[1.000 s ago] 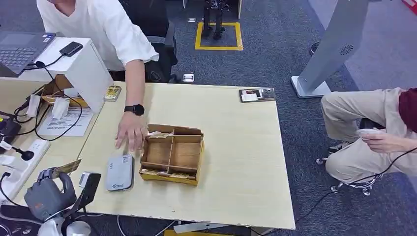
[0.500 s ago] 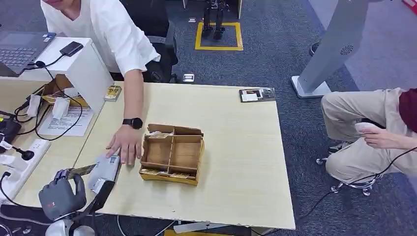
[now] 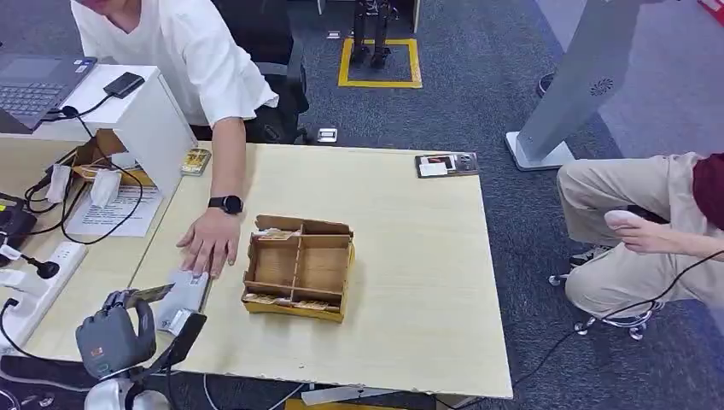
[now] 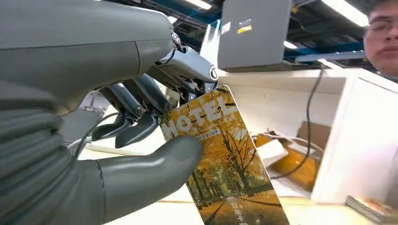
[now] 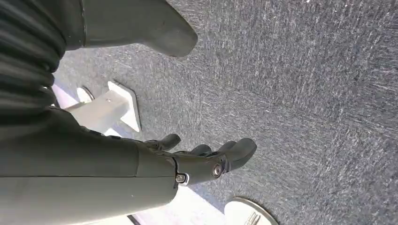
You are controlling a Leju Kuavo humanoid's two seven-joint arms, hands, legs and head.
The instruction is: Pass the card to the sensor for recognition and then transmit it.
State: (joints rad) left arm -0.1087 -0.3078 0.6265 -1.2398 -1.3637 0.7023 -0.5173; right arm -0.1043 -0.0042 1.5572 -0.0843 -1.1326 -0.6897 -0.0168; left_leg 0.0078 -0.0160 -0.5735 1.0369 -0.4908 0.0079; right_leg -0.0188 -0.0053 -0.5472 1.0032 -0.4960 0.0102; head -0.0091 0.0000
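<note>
My left hand (image 3: 115, 337) hangs at the table's near left corner and pinches a hotel card (image 3: 154, 293) with an autumn-tree print between thumb and fingers. The left wrist view shows the card (image 4: 225, 159) close up, with the thumb (image 4: 155, 168) pressed on its face. The card's tip points at the grey sensor (image 3: 181, 295), which lies flat just right of my hand; I cannot tell whether they touch. A person's hand (image 3: 205, 242) rests on the sensor's far end. My right hand (image 5: 202, 159) hangs over the carpet, fingers loosely out and holding nothing.
A wooden divided box (image 3: 299, 266) with cards in it stands right of the sensor. The person in a white shirt (image 3: 183, 60) leans in from the far left. A side desk (image 3: 51, 256) with cables and a power strip lies left. Another person (image 3: 649, 231) sits at the right.
The person slid the sensor left toward my side and drew their hand back to its far end. My left hand moved right with the card, closing on the sensor.
</note>
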